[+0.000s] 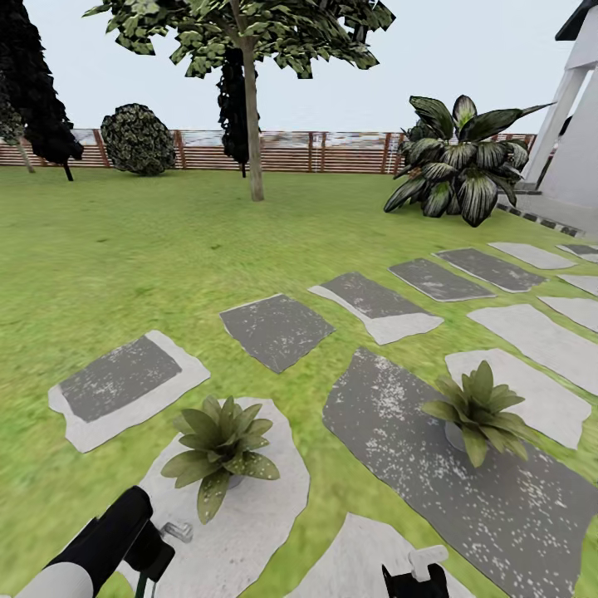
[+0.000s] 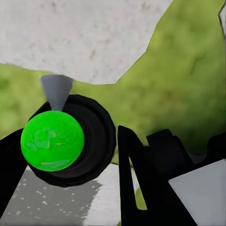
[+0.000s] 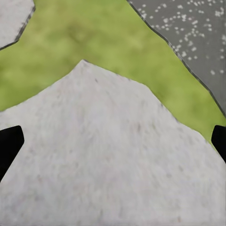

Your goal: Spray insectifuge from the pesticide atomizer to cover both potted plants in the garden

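Two potted plants stand on stepping stones in front of me: the left potted plant [image 1: 220, 444] on a pale stone, the right potted plant [image 1: 477, 411] at the edge of a dark grey stone. My left gripper [image 1: 148, 558] is low at the left, just short of the left plant, and is shut on the pesticide atomizer [image 1: 176, 529]. In the left wrist view the atomizer [image 2: 89, 136] is a dark round body with a green dome and grey nozzle, between black fingers [image 2: 136, 183]. My right gripper [image 3: 113, 143] hangs open over a pale stone [image 3: 113, 165].
Grey and pale stepping stones [image 1: 278, 328] run right across the lawn toward a white building [image 1: 573, 141]. A big striped plant [image 1: 461, 166] stands at the far right. At the back are a tree [image 1: 252, 116], a round bush [image 1: 138, 139] and the slatted fence [image 1: 332, 152].
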Controlling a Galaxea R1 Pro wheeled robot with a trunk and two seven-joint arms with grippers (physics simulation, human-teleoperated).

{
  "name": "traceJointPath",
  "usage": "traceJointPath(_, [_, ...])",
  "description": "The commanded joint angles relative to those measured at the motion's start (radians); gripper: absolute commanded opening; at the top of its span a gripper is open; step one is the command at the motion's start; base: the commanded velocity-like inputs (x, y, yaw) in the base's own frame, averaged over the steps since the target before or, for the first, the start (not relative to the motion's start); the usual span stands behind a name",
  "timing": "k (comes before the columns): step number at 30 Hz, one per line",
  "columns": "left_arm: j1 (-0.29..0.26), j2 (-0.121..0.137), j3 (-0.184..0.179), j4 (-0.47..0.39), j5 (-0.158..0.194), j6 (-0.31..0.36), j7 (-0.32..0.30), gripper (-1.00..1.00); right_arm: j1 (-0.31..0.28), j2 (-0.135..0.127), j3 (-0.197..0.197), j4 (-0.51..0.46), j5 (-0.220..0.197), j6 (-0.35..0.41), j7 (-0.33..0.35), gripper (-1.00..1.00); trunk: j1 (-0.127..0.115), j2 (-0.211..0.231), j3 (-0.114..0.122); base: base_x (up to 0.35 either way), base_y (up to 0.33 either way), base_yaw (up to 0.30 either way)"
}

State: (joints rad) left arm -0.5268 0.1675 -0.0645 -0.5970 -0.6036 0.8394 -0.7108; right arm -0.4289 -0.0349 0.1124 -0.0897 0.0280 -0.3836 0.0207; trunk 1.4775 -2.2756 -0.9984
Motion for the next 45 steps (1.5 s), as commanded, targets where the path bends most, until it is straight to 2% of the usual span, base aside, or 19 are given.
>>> traceJointPath(1, [0.0,0.0,-0.003,-0.002,-0.01,-0.001,-0.01,-1.0,-0.001,0.0,0.003,0.001,0.003,-0.003,0.0,1.0,0.0,0.0,-0.001,0.0,0.0,0.0])
traceJointPath(8, [-0.001,-0.005,0.006,-0.024,-0.002,-0.014,-0.006,-1.0,-0.001,0.0,0.003,0.001,0.003,-0.003,0.001,1.0,0.0,0.0,-0.001,0.036,0.14,0.0])
traceJointPath(10, [-0.001,-0.002,0.012,-0.08,-0.002,-0.01,-0.011,-1.0,-0.001,0.001,0.003,0.001,0.003,-0.003,0.001,1.0,0.0,0.0,-0.001,0.005,0.298,0.0])
traceJointPath(14, [-0.002,0.004,0.009,-0.116,-0.001,-0.008,-0.016,-1.0,-0.001,0.001,0.003,0.001,0.003,-0.003,0.001,1.0,0.0,0.0,-0.001,-0.017,0.152,0.0])
traceJointPath(20, [-0.016,0.012,0.002,-0.122,-0.01,0.005,-0.029,-1.0,-0.001,0.001,0.003,0.001,0.003,-0.003,0.0,1.0,0.0,0.0,-0.001,-0.001,0.009,0.0])
traceJointPath(24, [-0.055,0.007,0.0,-0.122,-0.01,0.025,-0.051,-1.0,-0.001,0.001,0.003,0.001,0.003,-0.003,0.001,1.0,0.0,0.0,-0.001,0.0,0.0,0.0])
traceJointPath(29, [-0.125,-0.001,-0.003,-0.125,-0.009,0.1,-0.056,-1.0,-0.001,0.0,0.003,0.001,0.003,-0.003,0.001,1.0,0.0,0.0,-0.001,0.0,0.0,0.0])
traceJointPath(31, [-0.136,0.002,-0.007,-0.118,-0.023,0.113,-0.056,-1.0,-0.001,-0.001,0.003,0.001,0.003,-0.003,0.001,1.0,0.0,0.0,-0.001,0.0,0.0,0.0])
traceJointPath(34, [-0.134,0.008,-0.038,-0.112,-0.059,0.117,-0.057,-1.0,-0.001,-0.001,0.003,0.001,0.003,-0.003,0.001,1.0,0.0,0.0,-0.001,0.0,0.0,0.0])
traceJointPath(36, [-0.132,0.013,-0.081,-0.109,-0.077,0.118,-0.058,-1.0,-0.001,-0.002,0.003,0.001,0.003,-0.003,0.001,1.0,0.0,0.0,-0.001,0.0,0.0,0.0])
traceJointPath(45, [-0.124,0.01,-0.099,-0.109,-0.082,0.111,-0.059,-1.0,-0.001,-0.002,0.003,0.001,0.003,-0.003,-0.001,1.0,0.0,0.0,-0.001,-0.072,0.031,0.0])
